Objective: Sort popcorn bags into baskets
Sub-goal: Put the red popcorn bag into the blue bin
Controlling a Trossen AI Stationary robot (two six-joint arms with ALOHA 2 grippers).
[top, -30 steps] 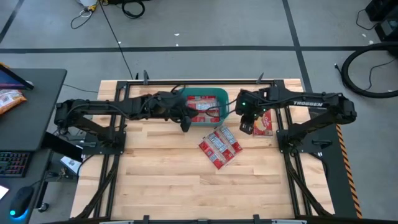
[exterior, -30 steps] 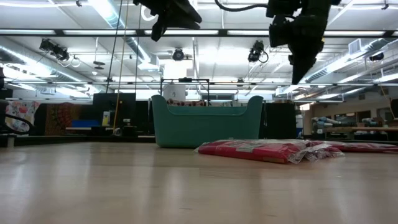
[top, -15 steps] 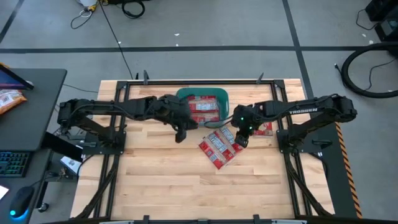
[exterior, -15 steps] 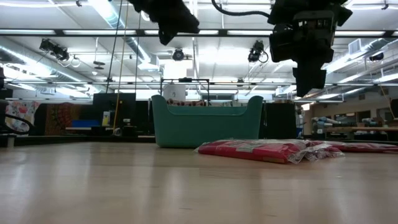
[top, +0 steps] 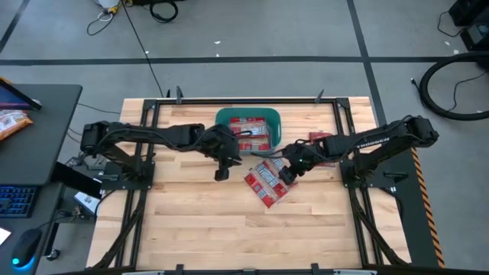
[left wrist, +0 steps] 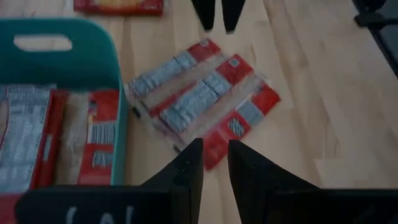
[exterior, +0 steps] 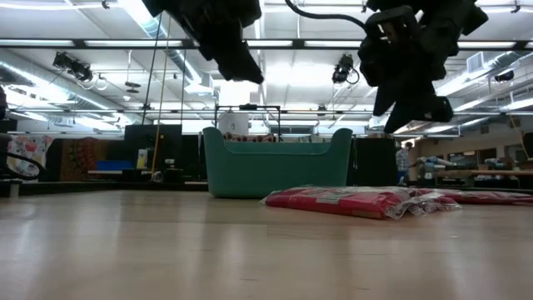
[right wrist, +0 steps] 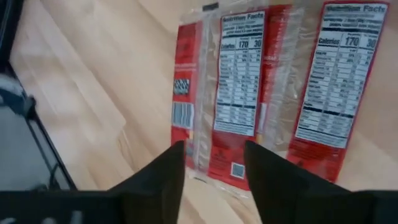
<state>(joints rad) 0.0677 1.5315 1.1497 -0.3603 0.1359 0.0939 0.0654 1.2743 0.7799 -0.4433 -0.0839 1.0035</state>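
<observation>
The teal tub (top: 223, 119) stands at the table's far middle, with several red popcorn packets (top: 249, 131) lying flat inside it. A cluster of red packets (top: 267, 183) lies flat on the wood near and right of the tub, also seen in the left wrist view (left wrist: 199, 99) and low view (exterior: 341, 202). One more packet (top: 319, 139) lies farther right. My right gripper (right wrist: 214, 168) hovers open over the cluster's right part, label panels below it. My left gripper (left wrist: 215, 163) is slightly open, above bare wood just left of the cluster. Both hang well above the table in the low view.
Bare wood stretches across the table's near half and left side. Black arm bases and frame rails (top: 137, 172) flank both sides. A side desk beyond the left edge holds a keyboard and an orange-and-white snack bag (top: 11, 122). The room beyond the far edge shows shelves and lights.
My right gripper has swung from beside the tub's right end toward the near edge and left, coming over the packet cluster and lower. My left gripper has drawn back from the tub's near rim toward the near edge. The packets have not moved.
</observation>
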